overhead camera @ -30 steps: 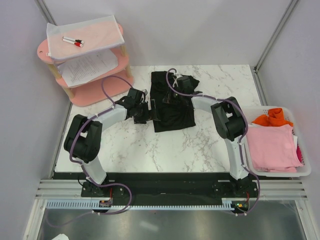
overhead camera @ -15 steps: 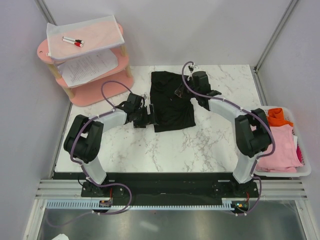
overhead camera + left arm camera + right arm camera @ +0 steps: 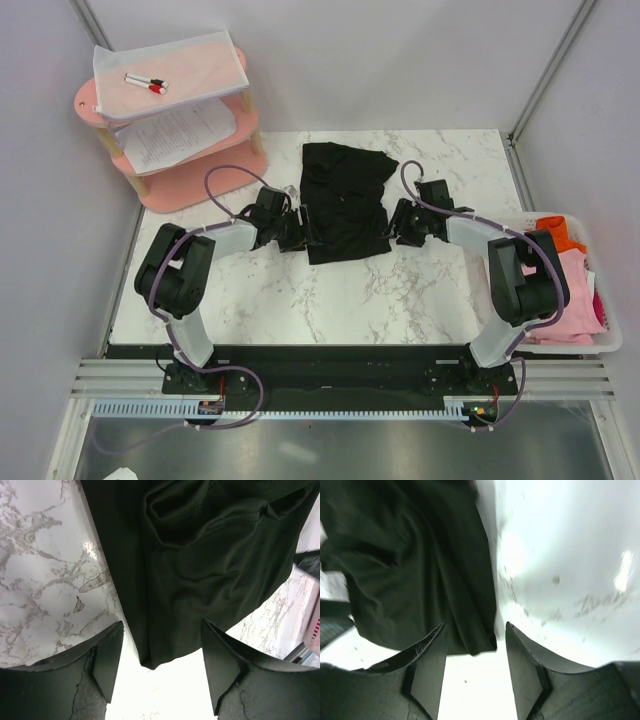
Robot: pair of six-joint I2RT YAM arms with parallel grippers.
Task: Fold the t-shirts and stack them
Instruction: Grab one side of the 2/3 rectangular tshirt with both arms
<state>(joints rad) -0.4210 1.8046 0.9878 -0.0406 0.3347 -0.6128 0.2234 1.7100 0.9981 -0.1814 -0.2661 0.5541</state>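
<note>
A black t-shirt [image 3: 345, 200] lies partly folded on the marble table [image 3: 300, 300]. My left gripper [image 3: 300, 232] is low at the shirt's near left edge. In the left wrist view the left gripper [image 3: 159, 666] is open, and the black t-shirt [image 3: 200, 565] reaches a corner into the gap without touching either finger. My right gripper [image 3: 398, 225] sits at the near right edge. It is open too [image 3: 476, 666], and the shirt's hem [image 3: 480, 642] ends just between its fingertips. A pink t-shirt [image 3: 580, 300] and an orange t-shirt [image 3: 566, 229] lie in a basket.
The white basket [image 3: 565, 347] stands off the table's right edge, partly behind my right arm. At the back left is a pink three-tier shelf [image 3: 190, 182] with printed paper sheets [image 3: 175, 135] and a mesh pouch [image 3: 170, 70] holding two markers.
My right gripper has let go of the shirt's far end, opened, and swung right and nearer to the near right edge. The left jaws have narrowed a little. The shirt's top lies flatter.
</note>
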